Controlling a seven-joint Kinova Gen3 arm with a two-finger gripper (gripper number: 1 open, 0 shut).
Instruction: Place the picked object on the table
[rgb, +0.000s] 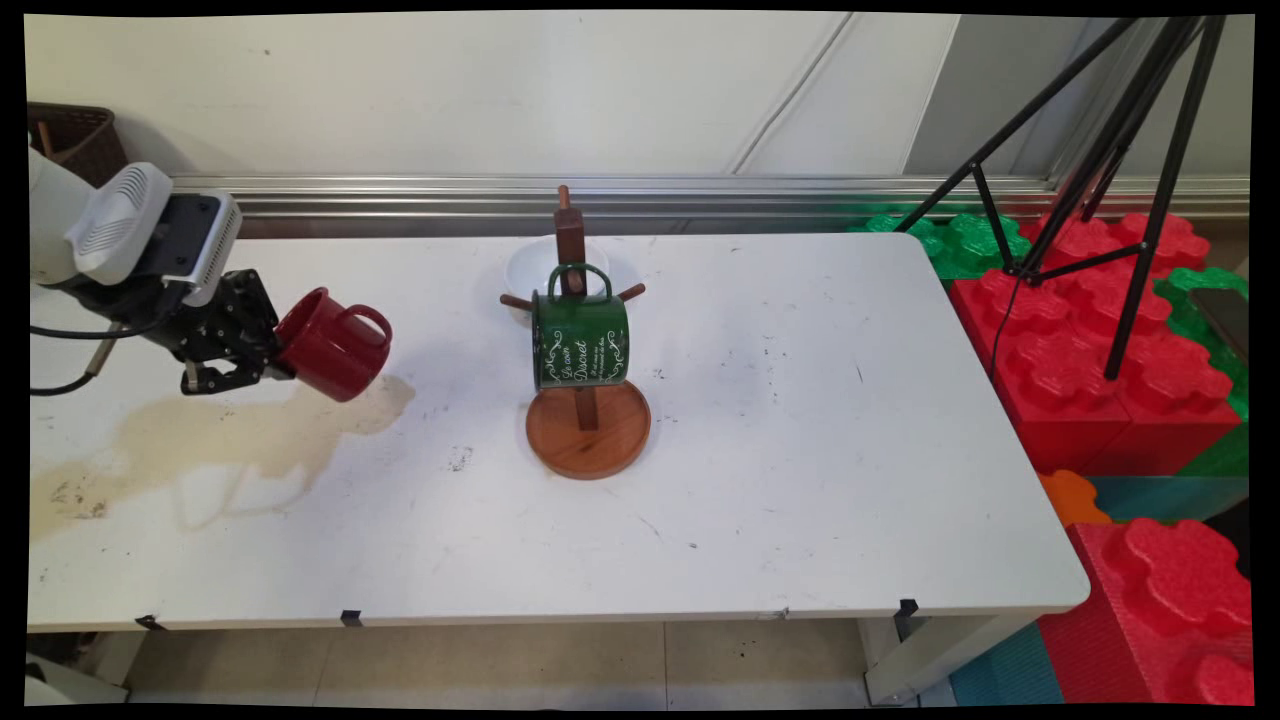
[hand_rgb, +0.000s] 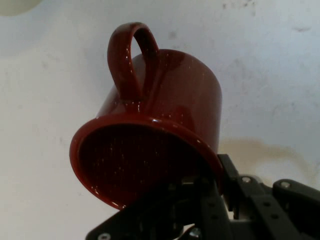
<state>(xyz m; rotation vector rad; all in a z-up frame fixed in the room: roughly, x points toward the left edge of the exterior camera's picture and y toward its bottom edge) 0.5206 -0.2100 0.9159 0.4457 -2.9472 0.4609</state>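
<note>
The jaws (rgb: 272, 352) were clamped on the rim of a dark red mug (rgb: 335, 343), holding it tilted on its side above the table (rgb: 800, 480), at about nine o'clock from the table's middle. In the hand view the mug's (hand_rgb: 165, 120) open mouth faced the camera and its handle (hand_rgb: 129, 60) pointed up. Below the mug a brownish stain (rgb: 230, 440) spread across the table top. Well apart, toward three o'clock from the mug, a wooden mug tree (rgb: 585, 400) stood on its round base with a green mug (rgb: 580, 340) hung on a peg. A white bowl (rgb: 535, 268) sat just behind the tree.
</note>
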